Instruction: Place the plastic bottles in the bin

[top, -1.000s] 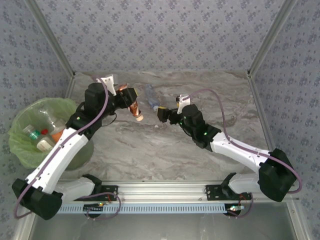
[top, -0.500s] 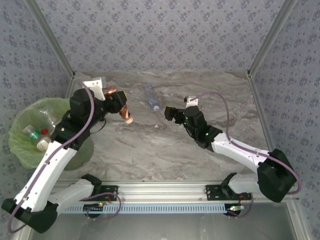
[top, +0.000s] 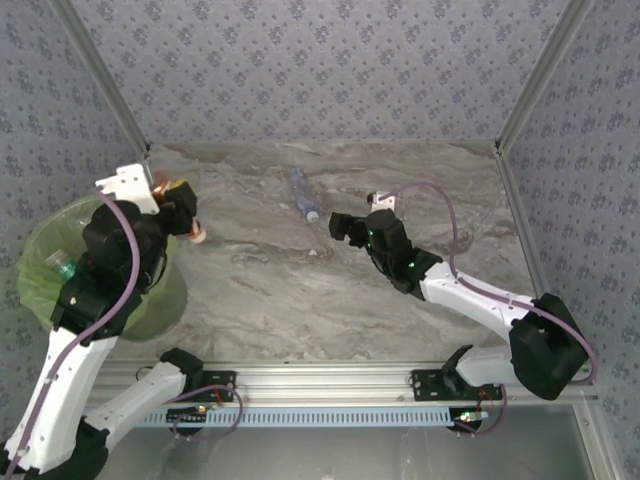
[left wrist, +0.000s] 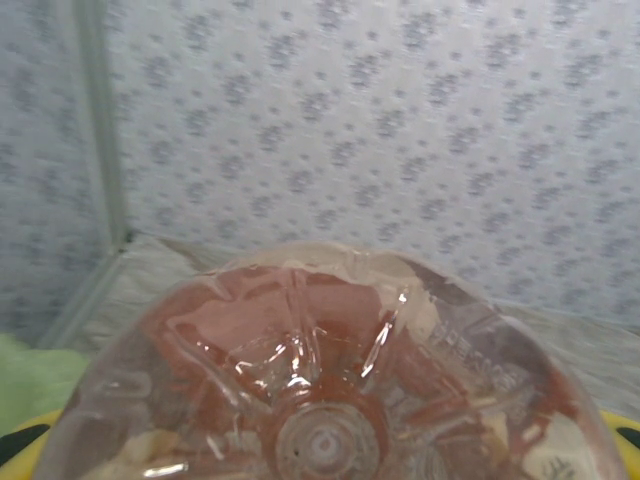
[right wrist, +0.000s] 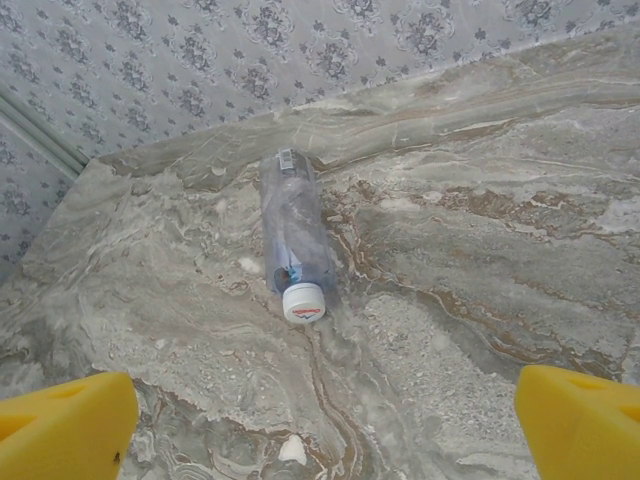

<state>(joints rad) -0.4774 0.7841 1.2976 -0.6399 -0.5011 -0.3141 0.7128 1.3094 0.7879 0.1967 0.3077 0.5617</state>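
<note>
A few plastic bottles [top: 62,268] lie in the bin [top: 38,295] at the left, probably more under the arm. The left gripper [top: 183,212], partly closed, holds a brown bottle [left wrist: 320,400] at the bin's far rim; a second ago it was further right. One blue bottle [right wrist: 293,240] remains on the table [right wrist: 470,250], beyond the right gripper [top: 340,225], which is wide open and empty.

One bottle [top: 303,195] on marbled table [top: 300,300]

A brownish clear bottle [top: 197,234] is hanging cap-down just beside the green-lined bin [top: 33,290], which is holding another bottle [top: 62,268]. A blue-labelled clear bottle [top: 302,194] is lying on its side, well apart, white cap pointing nearward.
</note>
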